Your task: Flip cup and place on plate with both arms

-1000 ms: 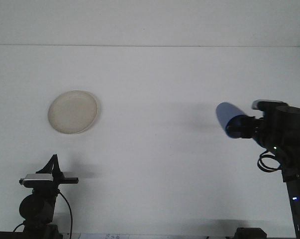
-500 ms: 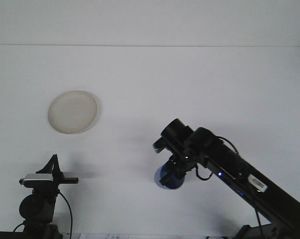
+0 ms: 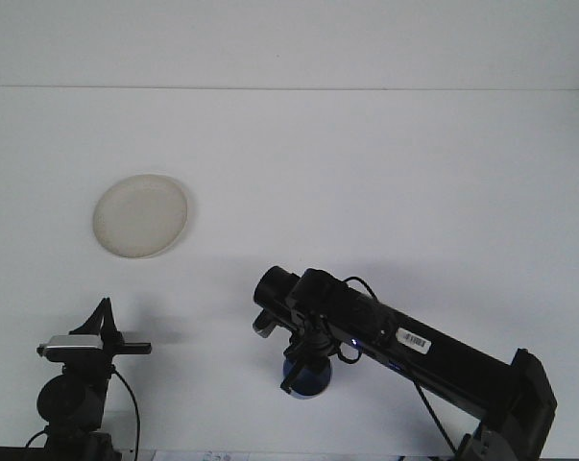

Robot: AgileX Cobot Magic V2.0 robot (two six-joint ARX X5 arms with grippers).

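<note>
— Where's your cup?
— The blue cup [image 3: 308, 378] hangs low over the white worktop [image 3: 366, 192], clenched in your right hand [image 3: 301, 370], well apart from the plate [image 3: 140, 215].
— And the left hand [image 3: 102, 331]?
— Closed and empty.

Matt white surface [image 3: 385, 173] all round; the far-left plate [image 3: 140, 215] looks smooth, cream, faintly glossy. Near, a blue cup [image 3: 308, 377], smooth plastic look, under matt black arm [image 3: 404, 346].

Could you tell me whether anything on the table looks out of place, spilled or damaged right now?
Nothing stands out. The plate lies flat and bare on the left, and the right gripper holds the blue cup low over the table near the front. No spill or damage shows.
</note>
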